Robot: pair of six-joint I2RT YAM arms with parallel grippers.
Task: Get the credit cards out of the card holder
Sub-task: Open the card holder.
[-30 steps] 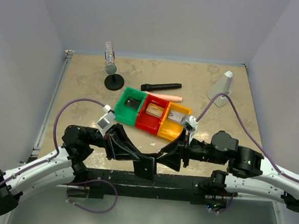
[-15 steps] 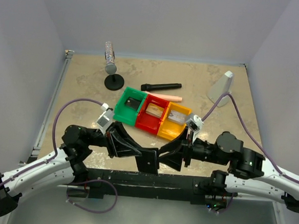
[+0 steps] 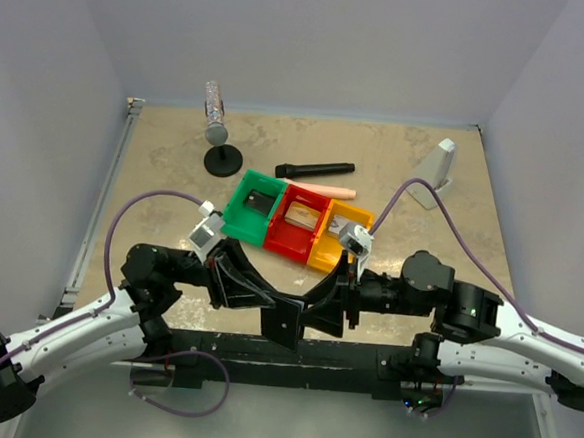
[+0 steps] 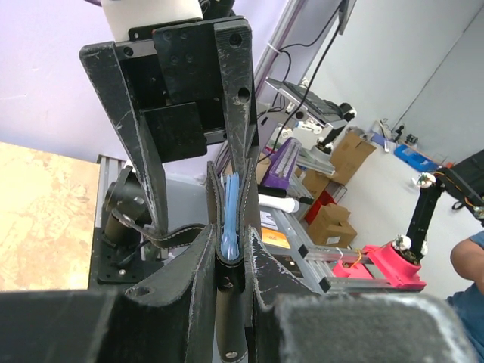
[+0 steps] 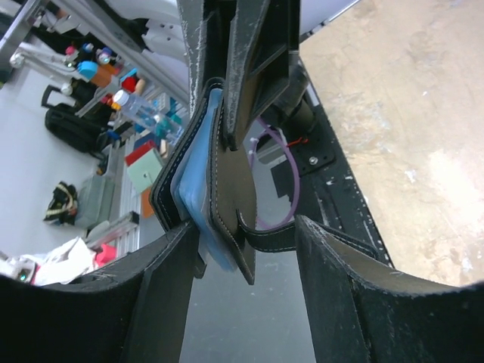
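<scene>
One card holder (image 4: 246, 212) | left hand (image 4: 229, 255) clamped on it | right hand (image 5: 246, 227) apart around it | three bins (image 3: 288, 247)

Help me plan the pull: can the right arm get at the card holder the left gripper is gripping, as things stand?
Probably yes. The left gripper clamps the card holder edge-on between the arms, and the right gripper has its open fingers standing either side of it, with nothing in between.
</scene>
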